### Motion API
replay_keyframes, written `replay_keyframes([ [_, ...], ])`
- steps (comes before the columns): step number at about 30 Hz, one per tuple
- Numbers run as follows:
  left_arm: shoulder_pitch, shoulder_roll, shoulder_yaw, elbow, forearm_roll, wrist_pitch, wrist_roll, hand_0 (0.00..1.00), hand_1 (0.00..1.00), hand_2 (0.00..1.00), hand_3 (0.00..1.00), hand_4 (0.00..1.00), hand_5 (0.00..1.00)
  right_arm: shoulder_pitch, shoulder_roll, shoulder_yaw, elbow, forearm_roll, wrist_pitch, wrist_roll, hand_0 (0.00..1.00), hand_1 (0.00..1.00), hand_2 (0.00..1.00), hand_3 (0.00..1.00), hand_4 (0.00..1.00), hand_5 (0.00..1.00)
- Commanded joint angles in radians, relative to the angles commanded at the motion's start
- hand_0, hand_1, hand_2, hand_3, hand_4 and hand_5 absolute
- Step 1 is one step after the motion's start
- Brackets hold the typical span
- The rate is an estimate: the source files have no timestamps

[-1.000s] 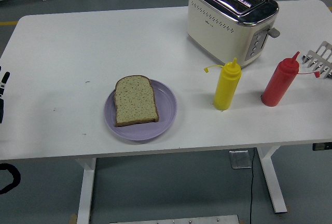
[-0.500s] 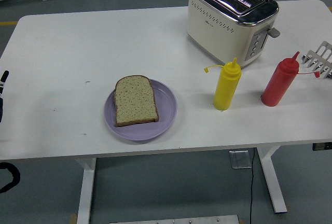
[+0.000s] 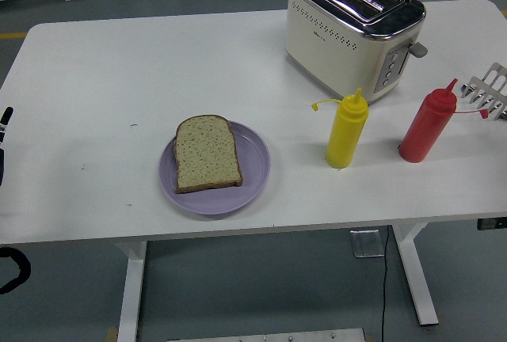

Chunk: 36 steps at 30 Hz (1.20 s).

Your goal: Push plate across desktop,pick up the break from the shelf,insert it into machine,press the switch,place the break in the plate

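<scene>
Bread (image 3: 207, 153) is laid flat on plate (image 3: 215, 168); final step is judged done. Left hand (image 3: 4, 132) is barely seen at worktop (image 3: 119, 73) edge, fingers' state cannot be told. No further move is called for.

Only a black sliver of the left hand (image 3: 4, 140) peeks in at the picture's edge. Far across from it, the silver wire shelf (image 3: 489, 92) is cut off too.

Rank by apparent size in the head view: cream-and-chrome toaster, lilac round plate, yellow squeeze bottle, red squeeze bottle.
1. Cream-and-chrome toaster
2. Lilac round plate
3. Red squeeze bottle and yellow squeeze bottle: too alike to rank.
</scene>
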Motion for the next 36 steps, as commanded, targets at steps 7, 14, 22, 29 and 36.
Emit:
replay_keyframes([
  [7, 0.000, 0.000, 0.000, 0.000, 0.000, 0.000, 0.000, 0.815, 0.861, 0.922, 0.848, 0.646, 0.998, 0.001, 0.000, 0.001, 0.000, 0.002, -0.002, -0.001, 0.823, 0.789, 0.795, 0.778, 0.462, 0.544],
  [14, -0.001, 0.000, 0.002, -0.001, 0.000, 0.000, 0.000, 0.814, 0.861, 0.922, 0.848, 0.647, 0.998, 0.002, -0.001, 0.001, 0.000, 0.004, -0.002, -0.001, 0.823, 0.789, 0.795, 0.778, 0.462, 0.543],
  [22, -0.002, 0.000, 0.003, -0.001, 0.000, 0.001, 0.000, 0.814, 0.861, 0.922, 0.848, 0.646, 0.998, 0.002, -0.002, 0.004, 0.000, 0.006, -0.002, -0.001, 0.823, 0.790, 0.795, 0.777, 0.461, 0.543],
  [29, -0.003, -0.001, 0.003, -0.001, -0.001, 0.001, 0.000, 0.814, 0.861, 0.922, 0.848, 0.646, 0.998, 0.001, -0.001, 0.004, 0.000, 0.006, -0.002, -0.002, 0.823, 0.790, 0.795, 0.777, 0.460, 0.544],
  [36, -0.001, -0.001, 0.005, -0.001, -0.001, 0.001, 0.000, 0.814, 0.861, 0.922, 0.848, 0.646, 0.998, -0.001, -0.001, 0.004, -0.001, 0.006, -0.002, -0.002, 0.823, 0.790, 0.795, 0.777, 0.460, 0.543],
])
